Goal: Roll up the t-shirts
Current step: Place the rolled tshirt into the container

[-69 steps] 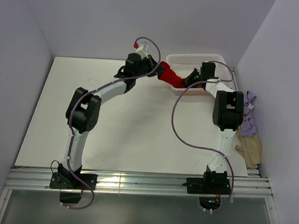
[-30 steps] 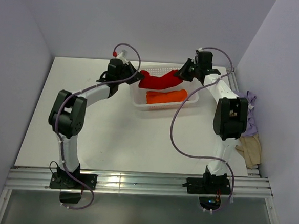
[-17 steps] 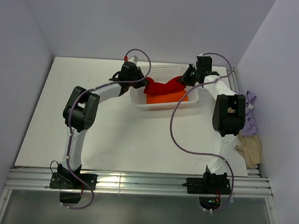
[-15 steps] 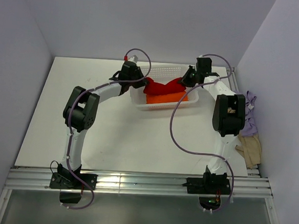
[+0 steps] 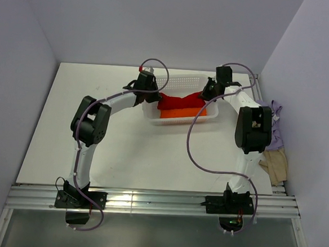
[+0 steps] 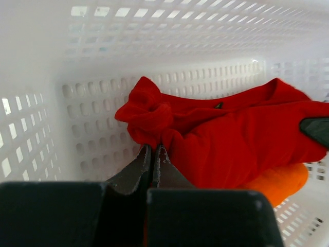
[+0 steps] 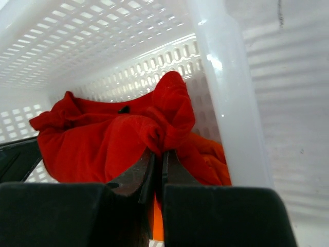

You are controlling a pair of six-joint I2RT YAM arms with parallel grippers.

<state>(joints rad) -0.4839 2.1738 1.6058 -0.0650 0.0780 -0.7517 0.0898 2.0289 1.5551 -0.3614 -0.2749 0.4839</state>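
- Clenched tight on a bunched wad at one end of the red t-shirt (image 6: 231,144): left gripper (image 6: 153,149), jaws almost touching, cloth pinched between.
- Clamped the same way on a wad at the opposite end of the same shirt: right gripper (image 7: 157,153), jaws nearly closed, red fabric puffed up above the tips.
- Red t-shirt strung between the two grippers, inside the white mesh basket (image 5: 179,78), sagging in the middle.
- Directly under it, on the basket floor: orange t-shirt (image 5: 179,114), only the near strip showing from above, touching the red cloth.
- Basket at the far middle of the table (image 5: 123,149), long side across.
- Left arm reaching in over the basket's left end, right arm over its right end.
- In the left wrist view, dark tip of the right gripper at the right border, against the red cloth.
- Off the table's right edge, by the wall: lavender t-shirt (image 5: 274,128) and beige t-shirt (image 5: 276,164), both crumpled, touching each other, lavender farther back, well apart from the basket.
- Neither of those two touched by any gripper.
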